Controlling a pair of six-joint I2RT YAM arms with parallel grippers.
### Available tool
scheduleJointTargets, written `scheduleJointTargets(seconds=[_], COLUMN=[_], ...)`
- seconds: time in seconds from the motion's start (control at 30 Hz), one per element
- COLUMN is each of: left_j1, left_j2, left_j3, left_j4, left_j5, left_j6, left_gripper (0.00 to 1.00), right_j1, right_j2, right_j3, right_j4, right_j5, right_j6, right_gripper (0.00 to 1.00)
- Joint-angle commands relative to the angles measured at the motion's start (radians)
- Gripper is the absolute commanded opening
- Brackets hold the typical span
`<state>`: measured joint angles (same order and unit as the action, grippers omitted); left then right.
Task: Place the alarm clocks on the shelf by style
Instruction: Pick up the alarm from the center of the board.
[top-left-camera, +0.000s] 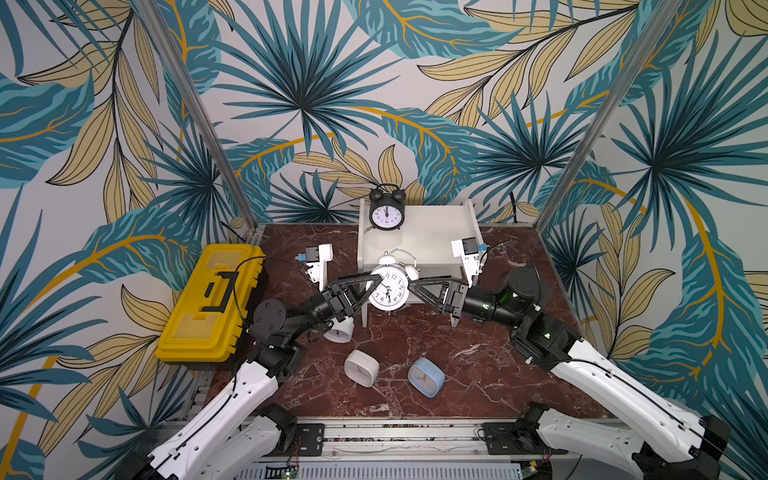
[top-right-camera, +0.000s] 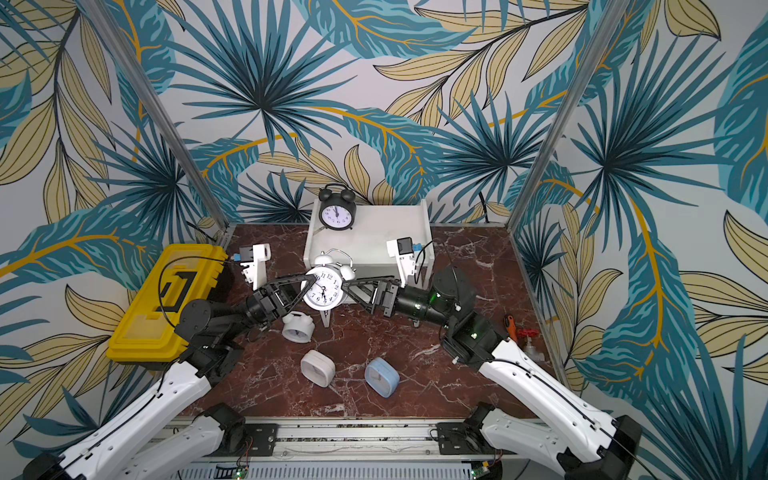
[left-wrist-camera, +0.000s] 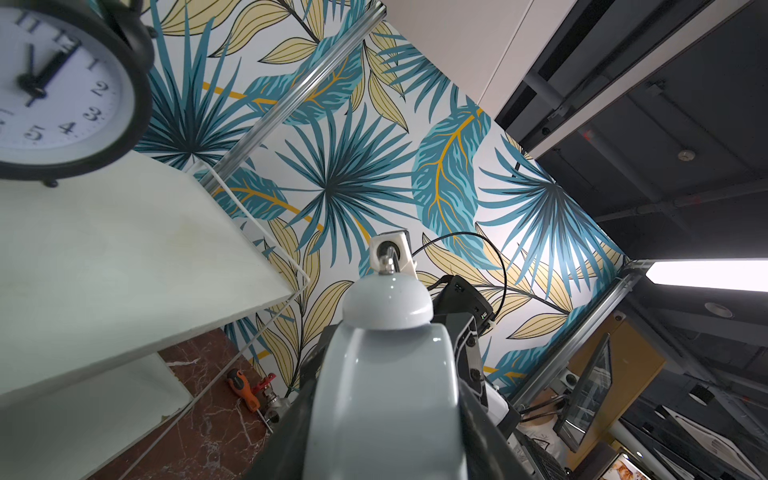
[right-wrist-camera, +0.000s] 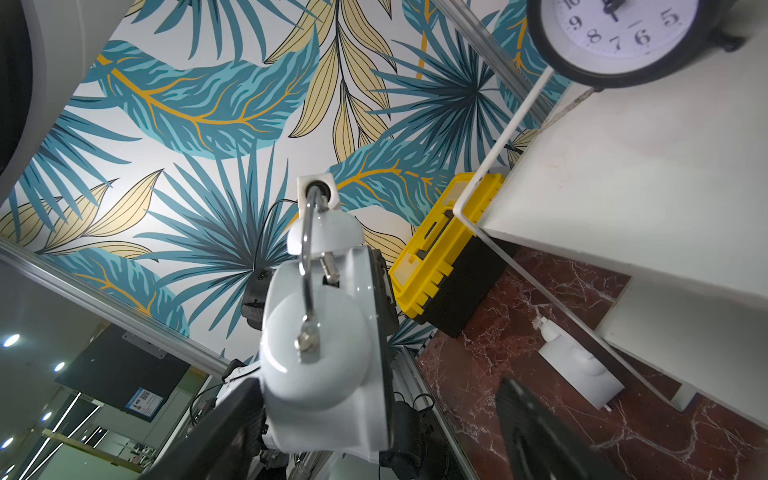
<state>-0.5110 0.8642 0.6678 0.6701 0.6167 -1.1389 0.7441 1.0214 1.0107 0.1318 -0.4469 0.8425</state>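
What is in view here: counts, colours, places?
black bell clock: one, black, upright on shelf top, left rear.
held bell clock: one, white, before the shelf.
fallen bell clock: one, white, table, under left arm.
white square clock: one, white, table front.
blue square clock: one, light blue, table front.
shelf: one, white, rear centre.
toolbox: one, yellow, left edge.
screwdriver: one, orange, right edge.
valve: one, red wheel, by screwdriver.
table: one, dark red marble.
left gripper: one, black, shut on held bell clock.
right gripper: one, black, open beside it.
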Motion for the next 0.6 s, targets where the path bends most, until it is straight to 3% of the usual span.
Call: scheduleJointTargets(seconds=[0.0,0.23,0.4,0.57], left_j1=[-0.012,-0.014,-0.012,-0.014], left_j2=[0.002,0.009,-0.001,-0.004], left_j3=[-0.011,-0.033,-0.045,-0.047], left_j4=[0.100,0.153,0.153,0.131], left_j5=[-0.008,-0.026,-0.047,-0.063], left_j6=[-0.022,-0.048,-0.041,-0.025], left_gripper=[0.19,0.18,0.18,0.18], right_j1=[0.025,0.029,0.029,0.029], right_j2=[0.030,0.066,0.091,0.086], right_j3=[-0.022,-0.020,-0.011,-0.011], right_j4=[0.101,0.190,0.196,0.172], right_j5=[0.022,0.033,0.000,-0.014], right_j6=[0.012,0.037,0.040,0.029], right_gripper=[0.89,0.87,0.65,0.50])
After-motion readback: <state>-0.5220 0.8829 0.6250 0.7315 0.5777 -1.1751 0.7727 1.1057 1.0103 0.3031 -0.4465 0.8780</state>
